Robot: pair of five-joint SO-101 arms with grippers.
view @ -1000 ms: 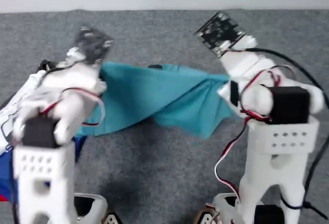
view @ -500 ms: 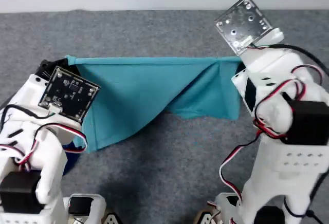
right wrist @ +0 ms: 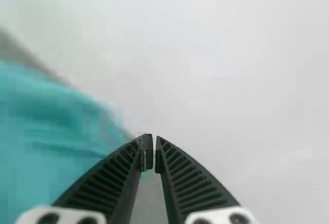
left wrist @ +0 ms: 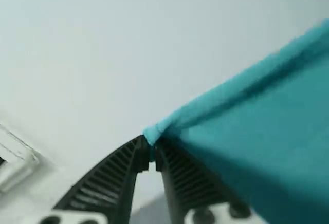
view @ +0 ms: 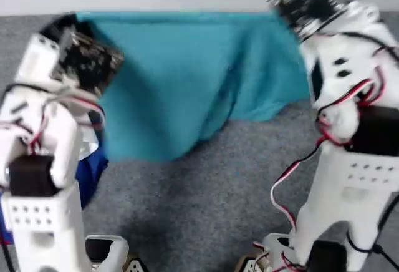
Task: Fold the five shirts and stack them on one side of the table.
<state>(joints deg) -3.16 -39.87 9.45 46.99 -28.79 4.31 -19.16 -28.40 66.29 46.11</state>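
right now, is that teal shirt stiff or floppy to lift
Likely floppy: the teal cloth shirt sags in folds between the left tool and right tool. Probably light, since a pinched corner in each holds it up.

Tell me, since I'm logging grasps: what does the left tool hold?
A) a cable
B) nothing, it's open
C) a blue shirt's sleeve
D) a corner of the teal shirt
D: the left wrist view shows the left tool shut on a bunched corner of the teal shirt.
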